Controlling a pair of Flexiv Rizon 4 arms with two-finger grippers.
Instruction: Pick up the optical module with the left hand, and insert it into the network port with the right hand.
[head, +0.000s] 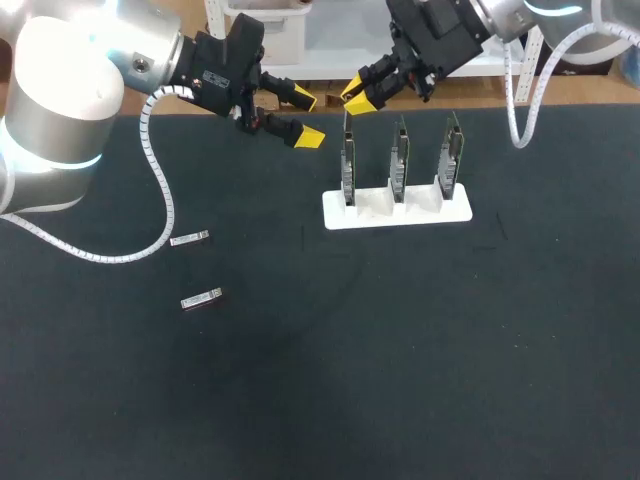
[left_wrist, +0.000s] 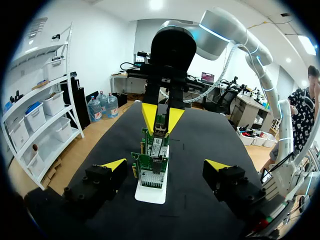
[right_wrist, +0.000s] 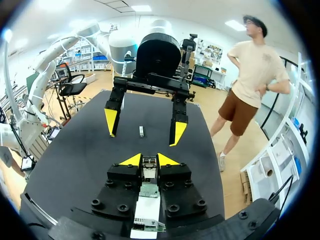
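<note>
From the head view, the left tool hangs released over the far side of the table, left of a white stand holding three upright network cards. The right tool is just above the leftmost card. One loose module and a nearer loose module lie at the left.

In the left wrist view, the right tool grasps an optical module at that card's top edge.

In the right wrist view, the optical module is pinched between both fingers, over the card.

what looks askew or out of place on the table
Nothing stands out. The three cards stand upright in the white stand, and two optical modules lie flat on the mat left of it.
</note>
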